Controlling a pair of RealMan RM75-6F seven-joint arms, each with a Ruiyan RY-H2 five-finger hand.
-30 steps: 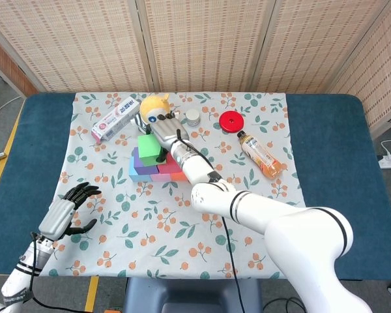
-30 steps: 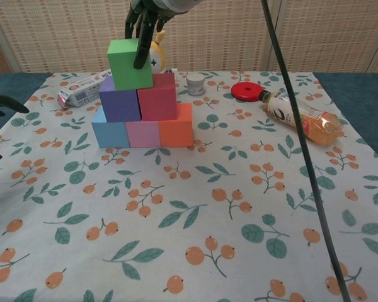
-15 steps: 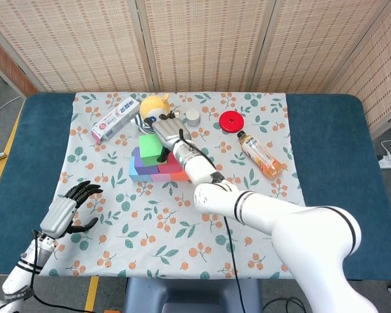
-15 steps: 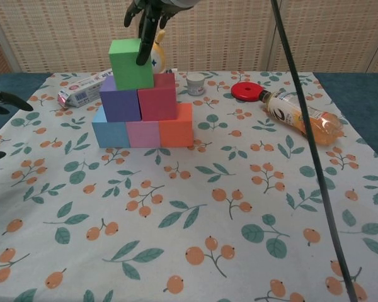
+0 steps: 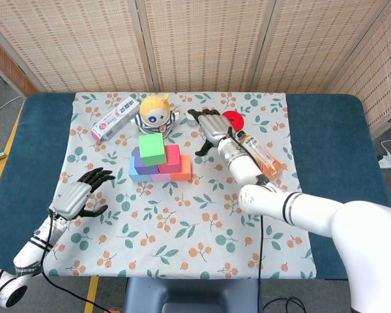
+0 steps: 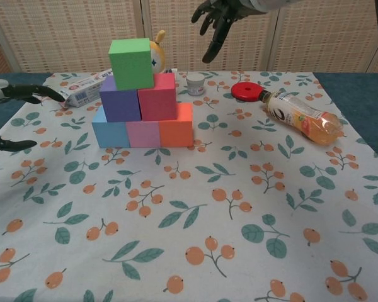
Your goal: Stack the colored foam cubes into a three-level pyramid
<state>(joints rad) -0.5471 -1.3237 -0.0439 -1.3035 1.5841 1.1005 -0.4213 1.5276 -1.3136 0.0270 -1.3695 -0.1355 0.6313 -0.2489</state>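
The foam cubes stand as a three-level pyramid. Blue (image 6: 110, 133), pink (image 6: 143, 133) and orange (image 6: 176, 125) cubes form the bottom row, purple (image 6: 120, 102) and magenta (image 6: 157, 97) cubes the middle. A green cube (image 5: 152, 149) (image 6: 131, 63) sits on top, over the purple and magenta cubes. My right hand (image 5: 210, 127) (image 6: 220, 19) hangs open in the air to the right of the stack, holding nothing. My left hand (image 5: 83, 193) (image 6: 11, 113) hovers open over the cloth to the left of the stack, fingers spread.
A yellow-haired doll (image 5: 155, 112), a toothpaste box (image 5: 115, 119), a small white jar (image 6: 195, 83), a red lid (image 6: 246, 92) and a lying drink bottle (image 6: 303, 117) sit behind and to the left and right of the stack on the floral cloth (image 6: 195, 214).
My right hand has let go of the green cube and moved up and right, away from the stack. My left hand has shifted forward toward the stack. The green cube stays on top.
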